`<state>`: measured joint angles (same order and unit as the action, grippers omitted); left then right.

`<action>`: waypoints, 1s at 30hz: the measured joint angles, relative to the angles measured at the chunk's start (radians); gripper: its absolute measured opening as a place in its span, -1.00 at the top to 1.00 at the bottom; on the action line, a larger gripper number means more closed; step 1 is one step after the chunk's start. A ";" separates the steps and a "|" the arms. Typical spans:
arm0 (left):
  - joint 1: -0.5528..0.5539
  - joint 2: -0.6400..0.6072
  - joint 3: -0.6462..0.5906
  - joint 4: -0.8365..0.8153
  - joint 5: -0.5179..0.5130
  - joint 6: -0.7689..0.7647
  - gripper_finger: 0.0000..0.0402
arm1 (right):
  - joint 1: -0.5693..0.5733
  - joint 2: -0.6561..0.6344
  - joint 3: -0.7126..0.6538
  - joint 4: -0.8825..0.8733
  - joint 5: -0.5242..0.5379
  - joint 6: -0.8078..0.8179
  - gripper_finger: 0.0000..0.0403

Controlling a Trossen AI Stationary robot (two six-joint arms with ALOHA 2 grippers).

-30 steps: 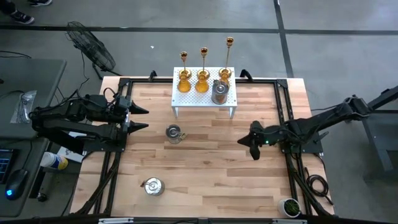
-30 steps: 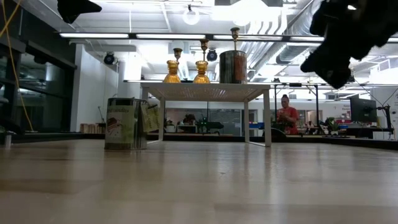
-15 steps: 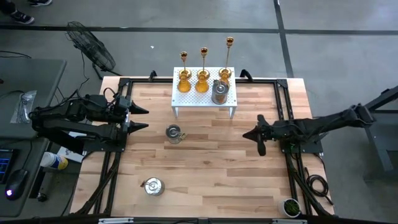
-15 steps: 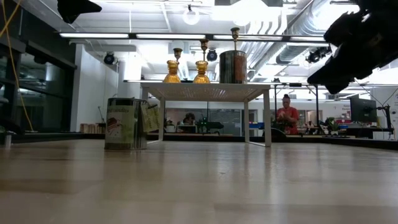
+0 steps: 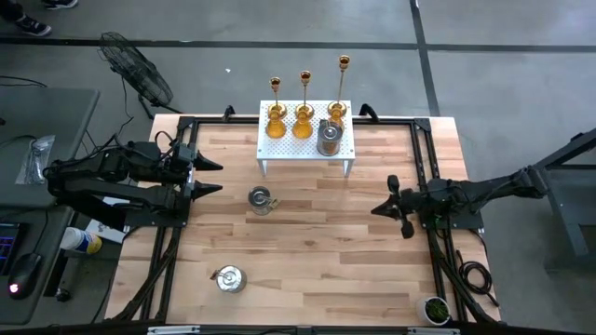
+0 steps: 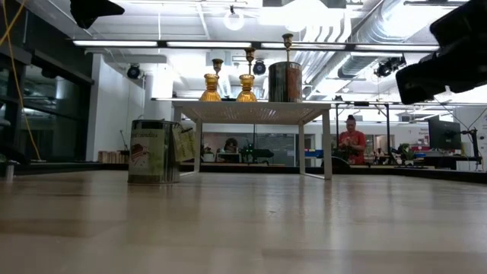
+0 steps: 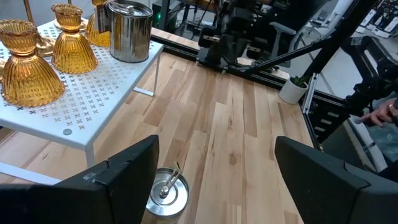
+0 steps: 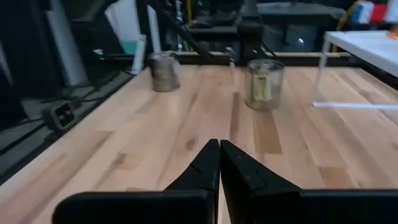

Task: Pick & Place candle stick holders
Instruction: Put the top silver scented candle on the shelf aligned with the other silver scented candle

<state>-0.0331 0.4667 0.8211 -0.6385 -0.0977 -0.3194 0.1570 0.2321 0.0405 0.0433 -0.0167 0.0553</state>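
Three gold candlesticks (image 5: pixel 304 78), three amber cups (image 5: pixel 304 121) and one silvery pot (image 5: pixel 328 138) stand on the white perforated rack (image 5: pixel 289 147) at the table's far middle. A second silvery pot (image 5: pixel 260 199) stands on the table just in front of the rack and also shows in the left wrist view (image 7: pixel 166 194). A third pot (image 5: pixel 229 277) stands near the front left. My left gripper (image 5: pixel 216 177) is open and empty at the left edge, pointing at the table's middle. My right gripper (image 5: pixel 376 207) is shut and empty above the right half of the table; its closed fingers show in its wrist view (image 8: pixel 219 155).
Black frame rails (image 5: pixel 424 167) run along the table's sides. A small potted plant (image 5: pixel 434 309) sits at the near right corner. Bare wood lies between the two pots and my right gripper. A person (image 6: pixel 351 141) stands far off in the room.
My right gripper has drawn back toward the table's right edge, away from the pot in front of the rack, rising a little and turning about its own axis. It stays shut and empty. The holders have not moved.
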 joint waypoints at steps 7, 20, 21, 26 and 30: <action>0.000 0.000 0.000 0.000 0.000 0.000 -0.56 | 0.001 -0.100 -0.031 -0.010 -0.061 -0.037 0.98; 0.000 0.000 0.000 0.000 0.000 0.000 -0.56 | 0.009 -0.163 -0.032 -0.012 -0.086 -0.082 0.98; 0.000 0.000 0.000 0.000 0.000 0.000 -0.56 | 0.009 -0.164 -0.032 -0.012 -0.086 -0.078 0.98; 0.000 0.000 0.000 0.000 0.000 0.000 -0.56 | 0.009 -0.162 -0.032 -0.016 -0.069 -0.052 0.98; 0.000 0.000 0.000 0.000 0.000 0.000 -0.56 | 0.008 -0.162 -0.032 -0.028 -0.006 -0.052 0.98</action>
<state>-0.0332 0.4669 0.8211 -0.6385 -0.0978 -0.3193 0.1654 0.0696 0.0082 0.0155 -0.0229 0.0032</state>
